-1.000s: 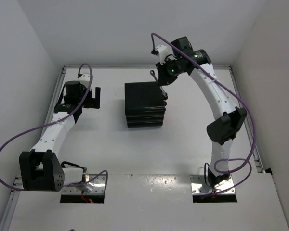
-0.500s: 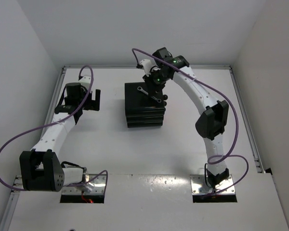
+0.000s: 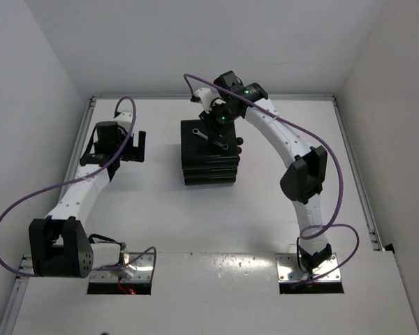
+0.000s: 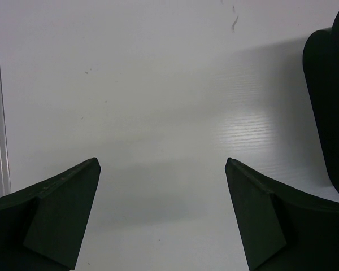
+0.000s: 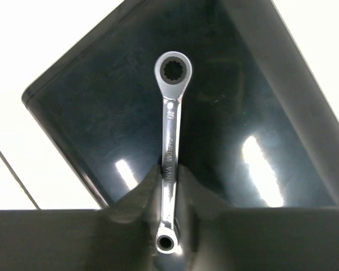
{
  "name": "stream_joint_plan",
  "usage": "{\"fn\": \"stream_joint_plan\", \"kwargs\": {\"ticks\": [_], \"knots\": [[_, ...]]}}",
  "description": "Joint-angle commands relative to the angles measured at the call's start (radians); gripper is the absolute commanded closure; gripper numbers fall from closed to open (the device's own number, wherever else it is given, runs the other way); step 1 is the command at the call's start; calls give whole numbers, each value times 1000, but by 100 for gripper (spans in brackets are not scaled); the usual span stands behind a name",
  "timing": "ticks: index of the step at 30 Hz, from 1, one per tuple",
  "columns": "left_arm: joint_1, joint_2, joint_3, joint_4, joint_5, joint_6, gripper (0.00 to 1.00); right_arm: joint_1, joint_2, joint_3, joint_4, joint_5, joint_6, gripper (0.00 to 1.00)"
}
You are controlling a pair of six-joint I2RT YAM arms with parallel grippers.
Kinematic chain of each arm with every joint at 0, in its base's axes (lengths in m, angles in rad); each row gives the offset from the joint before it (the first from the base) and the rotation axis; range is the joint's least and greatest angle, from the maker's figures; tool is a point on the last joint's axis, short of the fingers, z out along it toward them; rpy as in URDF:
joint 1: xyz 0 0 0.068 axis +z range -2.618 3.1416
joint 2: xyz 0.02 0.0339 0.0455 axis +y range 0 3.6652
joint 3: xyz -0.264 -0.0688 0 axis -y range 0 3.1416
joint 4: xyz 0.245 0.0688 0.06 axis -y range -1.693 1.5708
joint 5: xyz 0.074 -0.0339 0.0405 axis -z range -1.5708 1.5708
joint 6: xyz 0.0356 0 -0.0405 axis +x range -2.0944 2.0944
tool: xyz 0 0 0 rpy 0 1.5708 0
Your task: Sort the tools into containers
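My right gripper [image 3: 223,142] is opening to let go of the thin silver wrench [image 3: 208,135] on the top of the black cabinet [image 3: 208,164]. In the right wrist view the wrench [image 5: 170,130] lies flat between my opening fingers [image 5: 168,172], its ring end pointing away over the glossy cabinet top [image 5: 243,84]. My left gripper [image 3: 136,143] is open and empty over bare table left of the cabinet; its jaws stand wide apart [image 4: 163,164]. The drawers look closed; only the black stack shows. The scissors, screwdriver and yellow-handled tool are out of view.
The cabinet's rounded black edge [image 4: 327,101] shows at the right of the left wrist view. A metal rail [image 3: 84,139] runs along the table's left edge and white walls enclose the back and sides.
My right arm has swung left from behind the cabinet's far right corner, carrying the wrench over the cabinet top. The left arm has not moved.
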Motion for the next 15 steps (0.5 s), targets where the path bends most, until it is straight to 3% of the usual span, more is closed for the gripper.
{"fn": "stream_joint_plan", "kwargs": {"ticks": [1, 4, 6, 15], "knots": [[11, -28, 4, 21, -8, 7, 0, 9, 12, -17, 1, 44, 10, 71], [11, -19, 13, 10, -8, 7, 0, 9, -2, -18, 21, 67, 19, 53], [11, -18, 13, 10, -8, 7, 0, 0, -25, -18, 21, 67, 29, 46], [11, -18, 57, -30, 68, -32, 0, -62, -292, 1, 108, 163, 65, 43]]}}
